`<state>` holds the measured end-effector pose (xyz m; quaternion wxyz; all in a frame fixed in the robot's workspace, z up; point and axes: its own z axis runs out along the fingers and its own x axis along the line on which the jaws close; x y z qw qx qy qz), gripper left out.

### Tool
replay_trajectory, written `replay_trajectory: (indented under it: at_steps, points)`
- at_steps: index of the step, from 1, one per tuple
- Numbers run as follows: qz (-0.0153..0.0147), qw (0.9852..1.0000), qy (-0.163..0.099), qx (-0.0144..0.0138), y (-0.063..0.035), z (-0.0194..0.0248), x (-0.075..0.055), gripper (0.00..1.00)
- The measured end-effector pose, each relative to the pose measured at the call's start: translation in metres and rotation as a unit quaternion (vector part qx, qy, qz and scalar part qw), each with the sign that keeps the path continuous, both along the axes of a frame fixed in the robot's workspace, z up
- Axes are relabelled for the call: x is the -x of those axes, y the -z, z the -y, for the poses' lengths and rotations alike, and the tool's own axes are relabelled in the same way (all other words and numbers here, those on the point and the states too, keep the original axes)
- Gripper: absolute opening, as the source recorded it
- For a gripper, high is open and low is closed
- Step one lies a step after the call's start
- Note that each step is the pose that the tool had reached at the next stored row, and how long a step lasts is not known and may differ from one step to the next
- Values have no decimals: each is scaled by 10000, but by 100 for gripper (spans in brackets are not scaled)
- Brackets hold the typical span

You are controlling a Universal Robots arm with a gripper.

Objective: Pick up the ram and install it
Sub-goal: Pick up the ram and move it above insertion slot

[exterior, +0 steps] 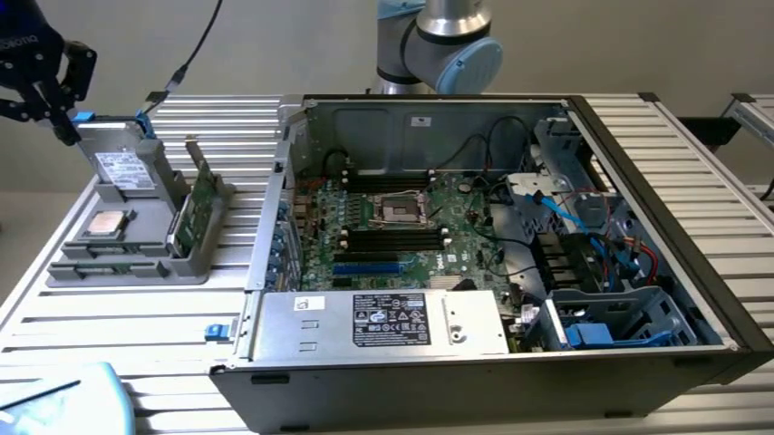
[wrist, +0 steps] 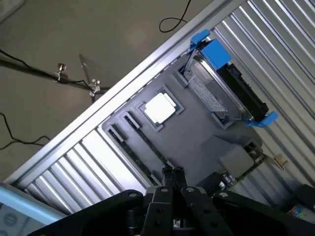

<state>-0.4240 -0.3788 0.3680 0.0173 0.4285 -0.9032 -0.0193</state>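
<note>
Two fingers (wrist: 166, 175) of the claw (wrist: 173, 173) sit nearest my wrist camera, pressed together tip to tip with nothing pinched between them. Just past them lies the grey tray (wrist: 197, 147) that carries the parts. The ram (wrist: 248, 164) stands on its long edge in a slot of that tray, green edge and pale label showing, close beside the claw but not touched by it. Farther on, the square silver processor chip (wrist: 160, 107) rests flat in its recess. Beyond that, the grey drive (wrist: 221, 93) with blue brackets leans at the tray's end. The ribbed counter (wrist: 285, 59) runs under all of it, and past its edge I see bare floor (wrist: 74, 29) with thin cables.

From the exterior view, the power supply box (exterior: 387, 322) fills the near end of the open computer case (exterior: 423, 118). The motherboard (exterior: 400, 222) lies behind it. The tray sits on the counter at the exterior view's left of the case, with the ram upright in the slots at its near end. The chip is toward the near end of the tray and the drive toward the far end. The claw hangs high up, to the left of the drive. The arm's base (exterior: 436, 45) rises behind the case.
</note>
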Motion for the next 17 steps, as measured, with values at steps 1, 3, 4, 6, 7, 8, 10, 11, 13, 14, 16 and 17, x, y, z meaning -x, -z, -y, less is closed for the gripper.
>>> replay_trajectory:
  at_steps: [1, 3, 4, 6, 7, 8, 10, 11, 13, 14, 16, 17]
  points:
    - [-4, 10000, -91, 0, 2, 0, 0, 11]
    - [-11, 9996, -273, 0, 6, 0, 0, 11]
    - [-14, 9993, -363, 0, 8, 0, 0, 11]
    - [-20, 9985, -545, 0, 13, 0, 0, 11]
    - [-23, 9980, -632, 0, 15, 0, 0, 11]
    - [-27, 9973, -730, 0, 17, 0, 0, 11]
    - [-32, 9958, -912, 0, 22, 0, 0, 11]
    - [-35, 9950, -996, 0, 24, 0, 0, 11]
    - [-42, 9930, -1178, 1, 27, 0, 0, 11]
    - [-45, 9919, -1267, 0, 28, 0, 0, 11]
    - [-50, 9895, -1448, 0, 32, 0, 0, 11]
    - [-54, 9881, -1539, 0, 34, 0, 0, 11]
